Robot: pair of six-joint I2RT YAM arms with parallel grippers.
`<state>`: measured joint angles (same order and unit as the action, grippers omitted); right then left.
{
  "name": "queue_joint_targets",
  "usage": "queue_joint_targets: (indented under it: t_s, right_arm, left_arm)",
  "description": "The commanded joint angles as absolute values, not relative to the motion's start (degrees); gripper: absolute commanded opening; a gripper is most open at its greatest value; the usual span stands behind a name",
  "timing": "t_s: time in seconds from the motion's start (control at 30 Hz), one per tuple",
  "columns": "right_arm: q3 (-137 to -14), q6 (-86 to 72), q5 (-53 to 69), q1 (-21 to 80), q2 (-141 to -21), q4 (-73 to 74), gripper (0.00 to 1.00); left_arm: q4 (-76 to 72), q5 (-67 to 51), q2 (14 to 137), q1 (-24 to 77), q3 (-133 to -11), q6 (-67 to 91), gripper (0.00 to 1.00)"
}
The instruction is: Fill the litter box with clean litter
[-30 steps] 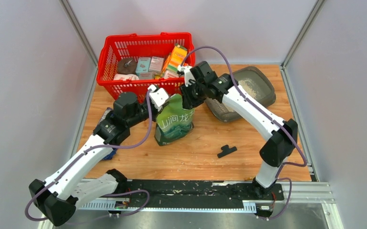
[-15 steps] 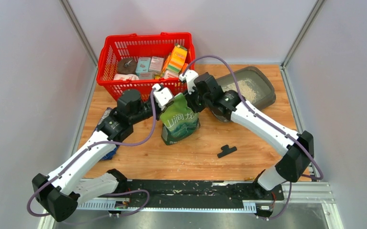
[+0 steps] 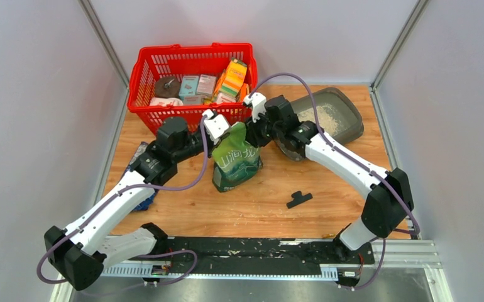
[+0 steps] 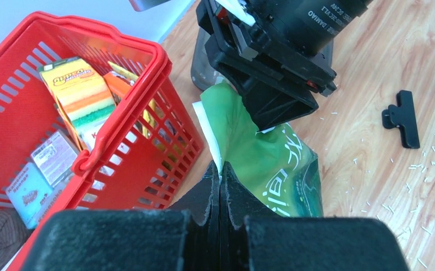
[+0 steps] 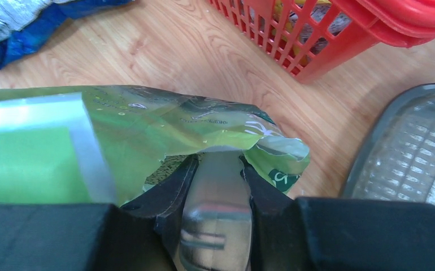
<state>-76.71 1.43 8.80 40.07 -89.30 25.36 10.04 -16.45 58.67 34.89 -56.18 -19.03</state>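
The left gripper (image 3: 219, 128) is clenched flat on the top left edge of the pouch (image 3: 234, 160); in the left wrist view its fingers (image 4: 220, 179) meet with only the thin white-green lip of the pouch (image 4: 260, 158) between them. The right gripper (image 3: 257, 129) holds a clear scoop in the pouch's open mouth. From the right wrist, its fingers (image 5: 215, 169) are gripping the clear, greyish scoop. Between the two grippers the pouch stands upright on the table (image 3: 258, 207), leaning slightly toward the left.

The litter box (image 3: 357, 126) lies at the back right of the table, just behind and to the right of the right gripper, with the right forearm passing over its near left corner. In the right wrist view its grey wall (image 5: 396, 147) curves just right of the fingers, apart from them and from the pouch. The litter (image 3: 327, 118) is spread over the box floor, clear of both grippers; the pale patch at the right edge of the wrist view is probably more of it, though too little shows to be sure.

The basket (image 3: 164, 63) sits at the back left, just behind the left gripper. A black clip (image 3: 299, 199) lies on the table nearer the arms' bases, well apart from the pouch. A blue bag (image 5: 12, 34) lies under the left arm
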Motion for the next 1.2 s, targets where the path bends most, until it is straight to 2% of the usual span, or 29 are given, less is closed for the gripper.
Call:
queue_joint_targets:
  t_s: [0.0,0.2,0.4,0.57,0.97,1.17]
  right_arm:
    - [-71.2,-5.6,25.7,35.5,-96.0,37.4,0.0]
    - [-72.1,-12.8,43.5,28.2,-99.0,32.5,0.0]
    - [-72.0,-20.9,53.7,26.1,-97.2,27.3,0.0]
    - [-69.9,-34.0,58.3,22.7,-95.5,20.8,0.0]
    - [-68.6,-50.5,60.5,10.7,-93.0,8.5,0.0]
    - [-68.3,-54.2,61.7,9.2,-91.5,6.3,0.0]
  left_arm:
    - [-7.0,-16.3,56.9,34.5,-61.4,-21.1,0.0]
    - [-5.9,-16.3,57.7,34.5,-62.2,-22.8,0.0]
    - [-4.0,-16.3,58.8,34.5,-63.8,-25.5,0.0]
    - [-3.1,-16.2,59.6,34.5,-65.2,-28.9,0.0]
    - [9.1,-20.4,56.1,34.5,-67.1,-40.9,0.0]
    - [12.3,-21.6,53.7,34.5,-65.4,-45.5,0.0]
